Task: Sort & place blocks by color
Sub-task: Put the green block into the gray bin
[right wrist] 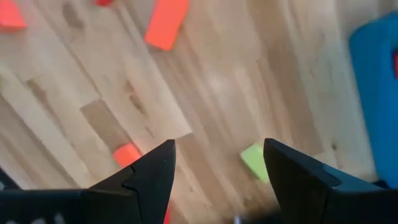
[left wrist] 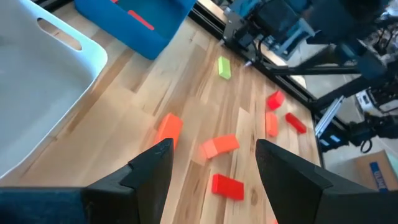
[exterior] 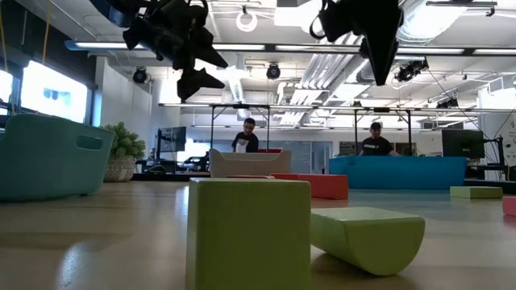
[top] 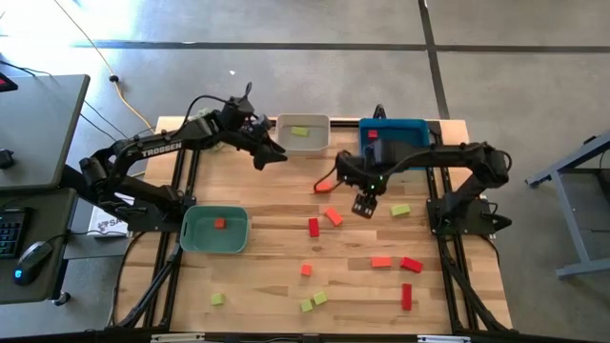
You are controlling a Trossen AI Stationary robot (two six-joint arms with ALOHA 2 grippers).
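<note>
Behind the table, two people (exterior: pixel 246 135)

The left dark two-finger gripper (top: pixel 268 158) is hanging in the air at about eleven o'clock, fingers apart and holding nothing. The right dark two-finger gripper (top: pixel 363 207) is hovering near the middle, fingers wide and holding nothing.
</note>
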